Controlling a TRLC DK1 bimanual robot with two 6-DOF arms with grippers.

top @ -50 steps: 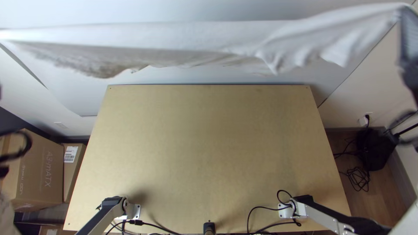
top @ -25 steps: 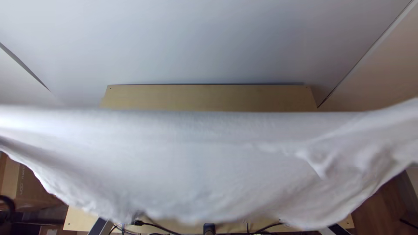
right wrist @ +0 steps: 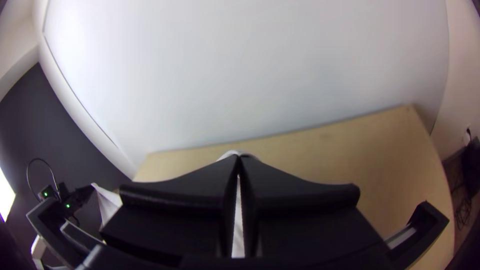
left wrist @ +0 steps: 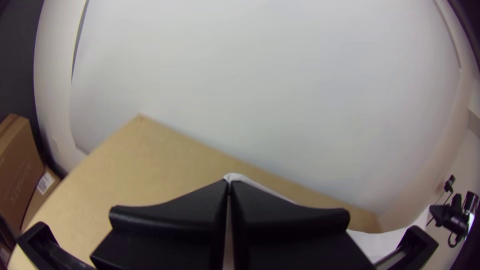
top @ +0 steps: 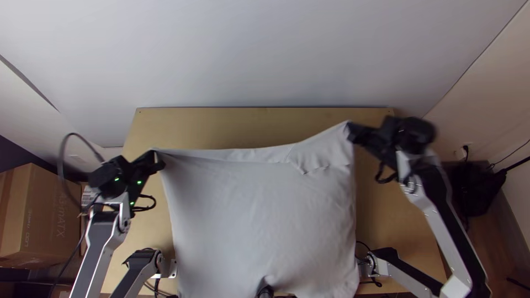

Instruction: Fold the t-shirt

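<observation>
- Boxes (top: pixel 52 215) are standing left of the counter (top: pixel 254 124).
- Left end effector (top: pixel 157 160) is pinching one corner of the shirt (top: pixel 254 221) between closed fingers.
- Spread wide, the shirt is hanging over the counter between both arms, a small flap lying near its right corner.
- Right end effector (top: pixel 350 133) is gripping that corner, fingers closed.

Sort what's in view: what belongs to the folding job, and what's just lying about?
Job:
- white t-shirt, stretched between both arms
- left end effector
- right end effector
- table

Lying about:
- cardboard box
- black bag
</observation>
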